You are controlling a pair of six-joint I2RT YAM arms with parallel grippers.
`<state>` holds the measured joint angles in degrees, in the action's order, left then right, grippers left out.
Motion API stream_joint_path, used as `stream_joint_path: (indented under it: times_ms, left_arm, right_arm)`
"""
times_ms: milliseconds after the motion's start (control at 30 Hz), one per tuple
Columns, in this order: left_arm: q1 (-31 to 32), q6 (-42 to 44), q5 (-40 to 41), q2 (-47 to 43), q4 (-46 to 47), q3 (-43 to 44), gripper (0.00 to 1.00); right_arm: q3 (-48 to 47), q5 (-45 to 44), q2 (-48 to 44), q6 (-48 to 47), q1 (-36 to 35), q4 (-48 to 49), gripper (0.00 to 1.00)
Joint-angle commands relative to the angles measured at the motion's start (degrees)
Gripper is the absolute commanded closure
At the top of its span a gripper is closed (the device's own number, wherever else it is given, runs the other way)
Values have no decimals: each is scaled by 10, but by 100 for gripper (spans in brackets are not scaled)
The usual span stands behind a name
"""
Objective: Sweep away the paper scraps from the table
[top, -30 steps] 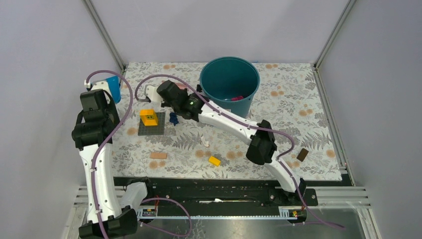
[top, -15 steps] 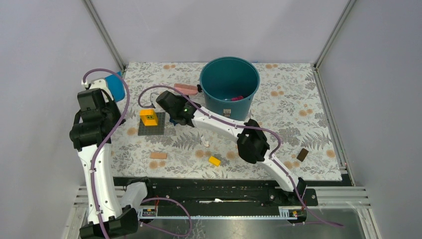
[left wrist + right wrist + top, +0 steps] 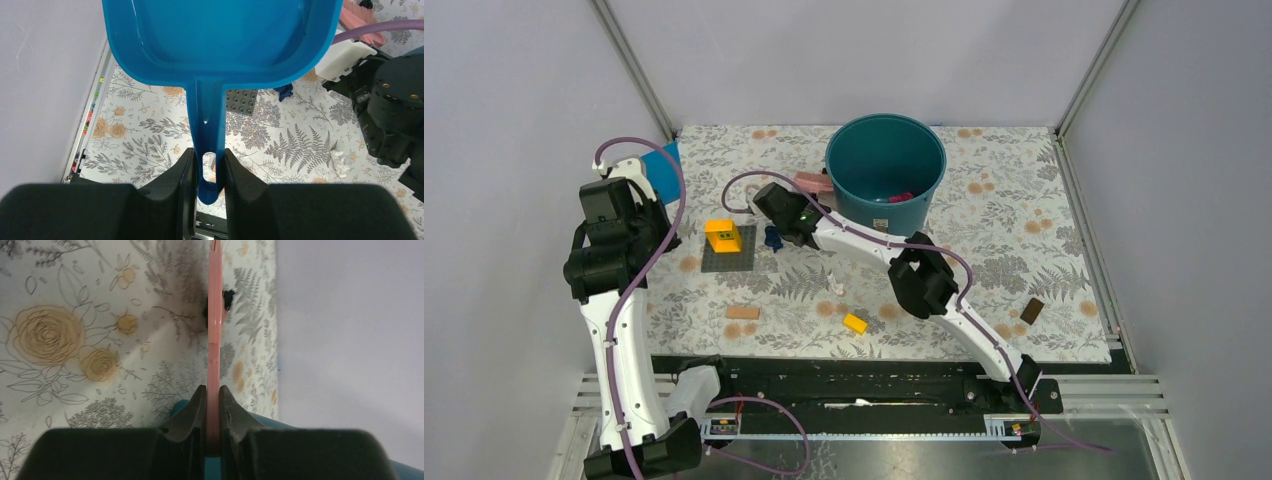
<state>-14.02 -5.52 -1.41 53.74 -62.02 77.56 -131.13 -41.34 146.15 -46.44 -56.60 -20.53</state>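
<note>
**Floral worktop [image 3: 1014, 215] strewn with scraps, dustpan and brush both gripped**

Grey walls close in the worktop on three sides in the top view. A teal bucket [image 3: 885, 165] stands at the far middle, with a magenta-pink paper scrap [image 3: 901, 197] lying inside it. The left arm [image 3: 614, 270] rises along the left edge and carries a blue dustpan [image 3: 664, 165] near the far left corner. The right arm [image 3: 924, 285] stretches diagonally toward the bucket's left side. A pink brush [image 3: 809, 181] at its tip lies just beside the bucket wall.

A dark blue scrap [image 3: 772, 237] lies just right of a grey baseplate [image 3: 727, 258] that bears a yellow brick [image 3: 722, 235]. A white scrap [image 3: 837, 287] lies closer to the arm bases. A tan block [image 3: 742, 312] and a small yellow block [image 3: 855, 323] sit near the front edge, and a brown block [image 3: 1031, 310] lies toward the right edge.

In the left wrist view, the left gripper [image 3: 207, 152] is clenched on the dustpan's handle, one finger on each side, with the pan's hollow facing the camera. Below the pan are the baseplate, the dark blue scrap just right of it, and the white scrap farther right, beside the black right arm.

In the right wrist view, the right gripper [image 3: 212, 390] is clamped on the pink brush, which is seen edge-on as a thin strip running away from the camera. A small black scrap [image 3: 228, 298] sits on the worktop at the strip's far end. Whether it touches the brush cannot be told. A sliver of the teal bucket shows beside the fingers.
</note>
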Motion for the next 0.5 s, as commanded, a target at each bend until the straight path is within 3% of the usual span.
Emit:
stream_joint_path:
  times_ms: [0,233,467]
  left_arm:
    - [-4,-6,-21,-6,19,26,100]
    - [-4,-2,-26,0,22,28,100]
    - [-4,2,-32,7,24,31,100]
  right_arm:
    - [-18,41,1,40,0,-29,100]
    - [9,219,-76,99,-23,-170,100]
    - [-59,360,-179,137,-50,-373,100]
